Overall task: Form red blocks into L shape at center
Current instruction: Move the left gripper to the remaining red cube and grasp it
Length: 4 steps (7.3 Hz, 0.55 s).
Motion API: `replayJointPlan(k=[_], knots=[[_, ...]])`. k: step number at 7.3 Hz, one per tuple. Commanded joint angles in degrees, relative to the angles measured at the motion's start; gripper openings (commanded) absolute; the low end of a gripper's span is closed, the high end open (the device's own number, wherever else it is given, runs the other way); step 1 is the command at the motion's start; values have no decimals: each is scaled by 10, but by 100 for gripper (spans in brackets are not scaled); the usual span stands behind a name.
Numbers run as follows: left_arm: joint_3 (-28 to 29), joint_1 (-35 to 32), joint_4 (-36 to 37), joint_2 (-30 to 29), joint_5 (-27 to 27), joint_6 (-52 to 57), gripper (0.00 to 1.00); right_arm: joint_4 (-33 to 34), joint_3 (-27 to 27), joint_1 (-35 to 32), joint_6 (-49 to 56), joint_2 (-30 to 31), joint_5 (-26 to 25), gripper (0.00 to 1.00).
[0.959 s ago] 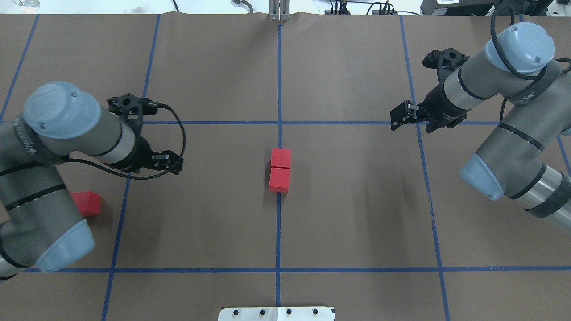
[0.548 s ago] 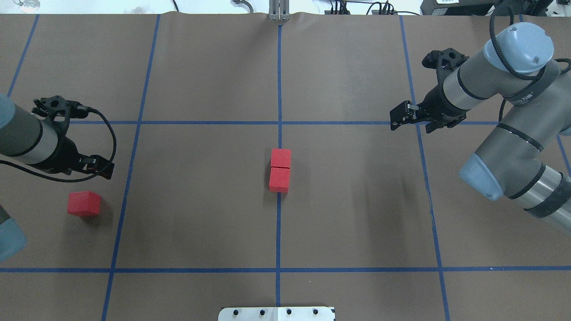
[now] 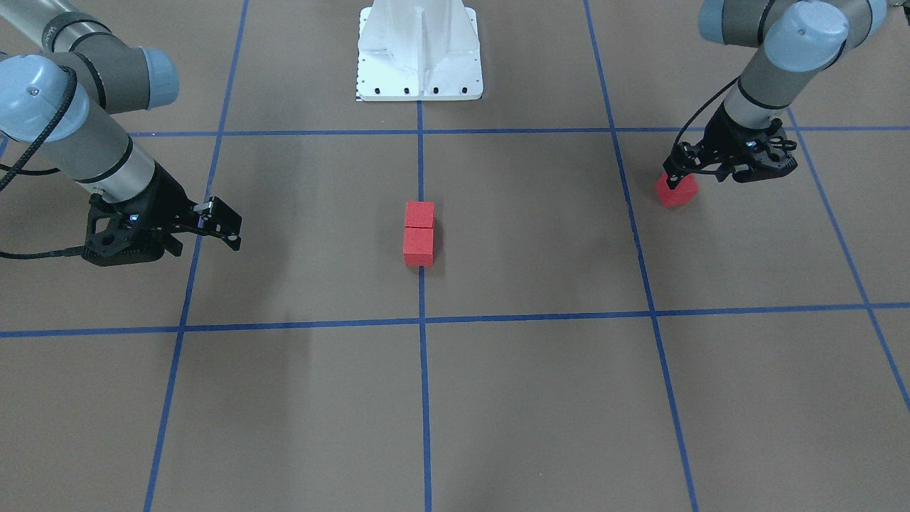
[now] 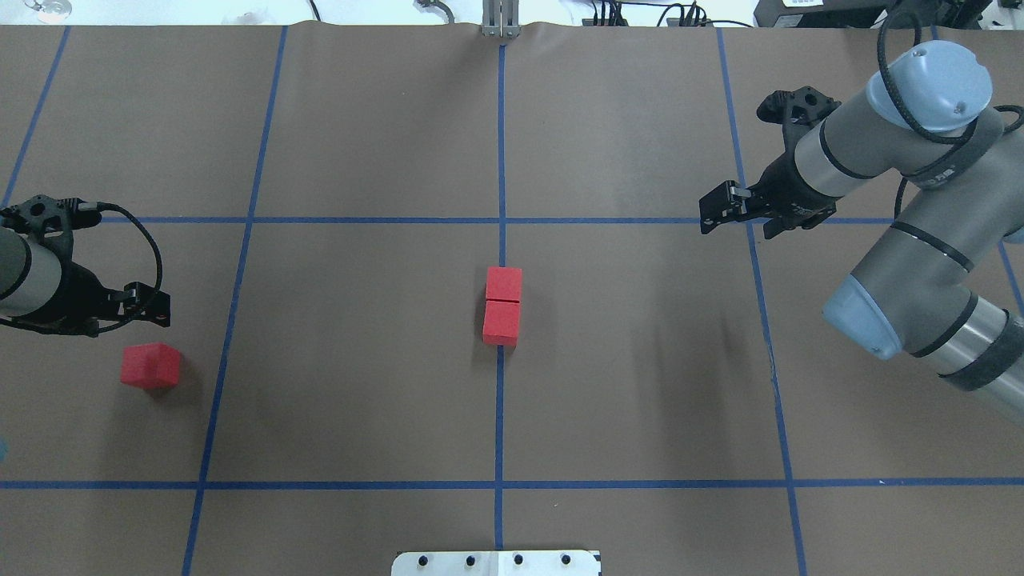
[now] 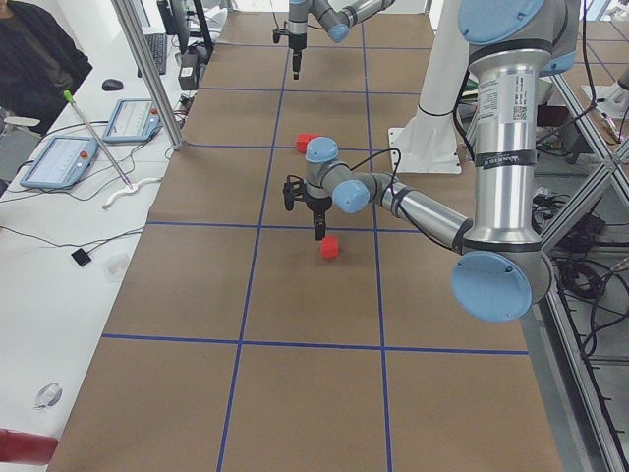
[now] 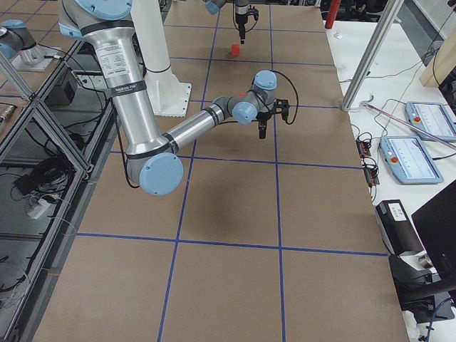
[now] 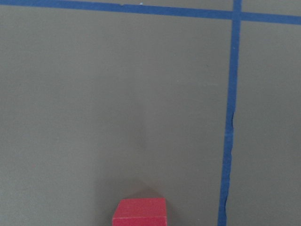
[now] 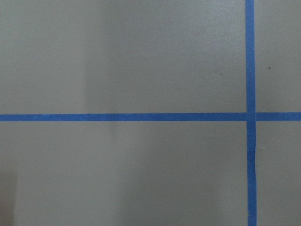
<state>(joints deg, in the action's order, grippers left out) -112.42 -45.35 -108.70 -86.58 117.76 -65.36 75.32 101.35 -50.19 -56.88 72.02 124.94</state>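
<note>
Two red blocks (image 4: 503,283) (image 4: 501,322) lie touching in a short column on the centre line, also in the front view (image 3: 419,214) (image 3: 418,247). The third red block (image 4: 150,366) sits alone at the far left, also seen in the front view (image 3: 675,190) and at the bottom edge of the left wrist view (image 7: 139,213). My left gripper (image 4: 148,308) hovers just over that block (image 5: 330,247), open and empty, not touching it. My right gripper (image 4: 716,212) hangs open and empty over the tape line at the right, far from all blocks (image 3: 222,226).
Blue tape lines (image 4: 499,416) divide the brown table into squares. The white robot base plate (image 3: 419,50) stands at the robot's edge on the centre line. A side bench with tablets (image 5: 59,157) and a metal post (image 5: 147,69) lies beyond the far edge.
My left arm has swung left from near the centre to over the lone red block. The right arm and the two centre blocks have not moved.
</note>
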Motion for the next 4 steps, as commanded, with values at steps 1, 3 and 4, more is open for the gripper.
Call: replayJointPlan(k=[1, 3, 4], knots=[[38, 4, -27, 0, 3, -24, 100, -1, 2, 0, -1, 0, 0, 99], [48, 4, -39, 0, 14, -23, 100, 0, 2, 0, -2, 1, 0, 99], [51, 10, -38, -1, 14, -21, 100, 0, 2, 0, -1, 1, 0, 99]])
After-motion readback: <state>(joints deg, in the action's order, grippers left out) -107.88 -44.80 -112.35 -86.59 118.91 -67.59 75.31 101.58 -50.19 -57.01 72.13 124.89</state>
